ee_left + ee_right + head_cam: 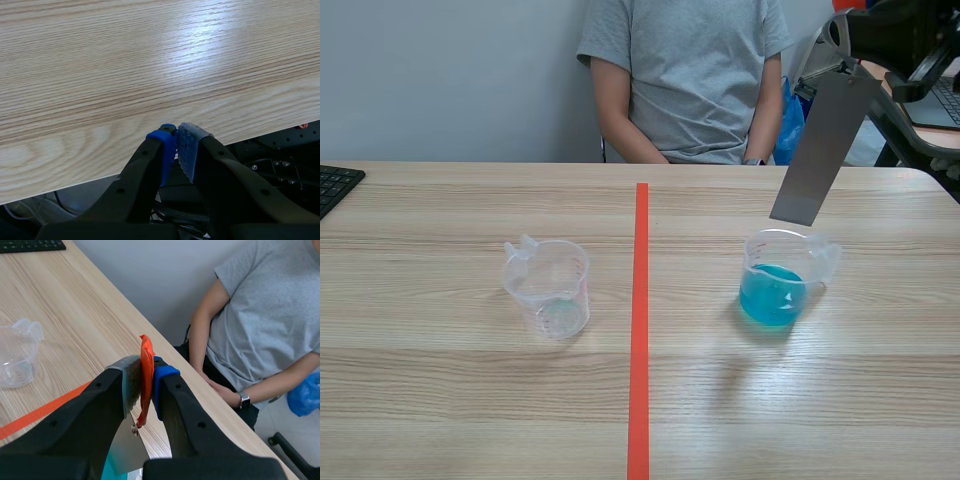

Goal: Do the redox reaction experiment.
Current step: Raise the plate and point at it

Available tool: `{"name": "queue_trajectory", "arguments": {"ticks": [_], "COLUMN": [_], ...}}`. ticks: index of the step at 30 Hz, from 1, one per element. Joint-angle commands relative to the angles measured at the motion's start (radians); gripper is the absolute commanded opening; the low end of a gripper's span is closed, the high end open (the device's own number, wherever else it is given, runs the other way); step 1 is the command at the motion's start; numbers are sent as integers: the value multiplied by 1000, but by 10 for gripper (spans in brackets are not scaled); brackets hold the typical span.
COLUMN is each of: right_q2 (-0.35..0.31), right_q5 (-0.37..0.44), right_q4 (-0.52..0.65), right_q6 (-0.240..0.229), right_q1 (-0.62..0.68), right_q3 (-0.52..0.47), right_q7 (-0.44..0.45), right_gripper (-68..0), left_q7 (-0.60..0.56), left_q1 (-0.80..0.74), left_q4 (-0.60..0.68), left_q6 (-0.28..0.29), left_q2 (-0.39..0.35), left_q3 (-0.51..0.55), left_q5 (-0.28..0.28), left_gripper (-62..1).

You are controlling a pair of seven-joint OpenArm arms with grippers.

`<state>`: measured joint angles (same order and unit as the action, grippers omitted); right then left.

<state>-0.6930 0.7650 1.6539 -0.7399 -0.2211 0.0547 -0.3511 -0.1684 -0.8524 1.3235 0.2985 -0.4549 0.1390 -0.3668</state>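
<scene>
1. Scene camera: your right gripper point(850, 68) stands high at 1 o'clock from the table's middle, clamped on an orange tab at the top end of a grey metal strip point(823, 150). The strip hangs tilted, its lower edge just above the rim of the beaker of blue solution point(778, 290) and not yet in the liquid. That beaker sits at 3 o'clock from the orange-red tape line point(640, 330). An empty beaker point(548, 290) sits at 9 o'clock from it, well apart. A person point(685, 75) sits across the table at 12 o'clock. Because the strip leans, a straight descent may land its corner on the rim and tip the beaker or slop the solution.

2. Left wrist camera: your left gripper point(177, 145) has its pads pressed together on nothing, at the edge of the table point(150, 60). No beaker shows here, so this arm is not placed to steady the blue beaker if it shifts.

3. Right wrist camera: the fingers pinch an orange tab point(145, 355) with the strip hanging from it; you cannot tell what the tab is. A sliver of blue shows under the gripper, and the empty beaker lies ahead at 10 o'clock. The hold is narrow for a long strip, so a knock at its free end could twist it loose and make a splash.
</scene>
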Motion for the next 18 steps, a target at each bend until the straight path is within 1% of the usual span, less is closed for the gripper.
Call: {"name": "queue_trajectory", "arguments": {"ticks": [1,4,6,10,15,18], "right_q2": [-19,-19,-19,-19,-19,-19], "right_q5": [28,58,60,60,96,103], "right_q4": [23,39,50,66,68,68], "right_q6": [-6,-6,-6,-6,-6,-6], "right_q1": [-22,-22,-22,-22,-23,-23], "right_q3": [-19,-36,-43,-50,-50,-50], "right_q7": [4,-21,-27,-29,-35,-37], "right_gripper": [-662,-662,-662,-662,-662,-662], "left_q7": [-14,-14,-14,-14,-14,-14], "left_q1": [0,0,0,0,0,0], "left_q4": [7,7,7,7,7,7], "left_q6": [2,2,2,2,2,2], "left_q2": [-6,-6,-6,-6,-6,-6], "left_q3": [7,7,7,7,7,7], "left_q5": [-6,-6,-6,-6,-6,-6], "left_gripper": [-558,-558,-558,-558,-558,-558]}}
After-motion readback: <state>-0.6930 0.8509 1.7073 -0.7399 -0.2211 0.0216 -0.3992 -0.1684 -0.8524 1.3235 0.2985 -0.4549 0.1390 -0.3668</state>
